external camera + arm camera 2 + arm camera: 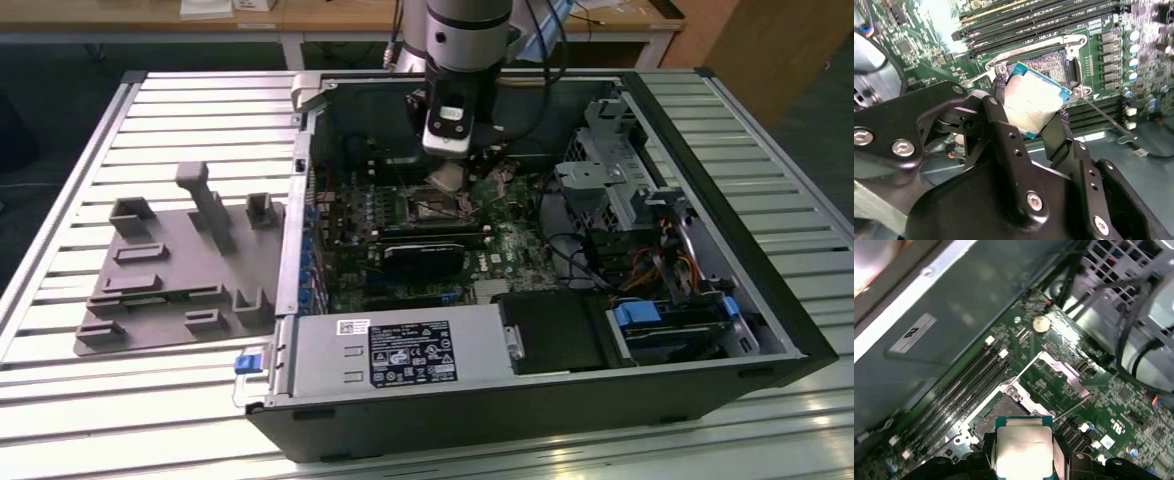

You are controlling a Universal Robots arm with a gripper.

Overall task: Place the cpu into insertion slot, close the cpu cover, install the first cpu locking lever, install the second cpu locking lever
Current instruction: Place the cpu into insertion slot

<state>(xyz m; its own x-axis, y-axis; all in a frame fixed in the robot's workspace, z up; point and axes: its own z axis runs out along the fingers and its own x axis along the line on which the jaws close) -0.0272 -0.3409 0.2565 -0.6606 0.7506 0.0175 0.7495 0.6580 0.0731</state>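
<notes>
Found the gripper [447, 168] reaching down into the open computer case [747, 300], low over the green motherboard [514, 255] and closer to the case's far wall than to the power supply [387, 355] at its near edge. Noted jaws drawn in to chip width and pinching the cpu [445, 178] by two opposite edges. In both wrist views, black fingers [999, 97] pressed flat to its sides, pale metal face turned outward, teal border showing along its rim. Logged the cpu in the second wrist view as tilted, one corner dipped toward the insertion slot [1051, 67] and not seated in it; cannot tell whether that corner touches. Slot's dark centre and silvery rim uncovered beyond the chip. Marked the slot in the exterior view [430, 207] just in front of the gripper, between the chip and the long black card [427, 255]. In the first wrist view, saw the cpu cover [1066, 375] swung off the slot and sitting at its far side, with thin locking levers [1026, 369] sticking out free, unlatched. Rows of memory slots [964, 390] running alongside the socket. Case standing on a slatted metal table [200, 110], filling its middle out to the exterior view's right edge; grey moulded fixture [174, 270] lying toward the table's opposite edge, well apart from the gripper.
</notes>
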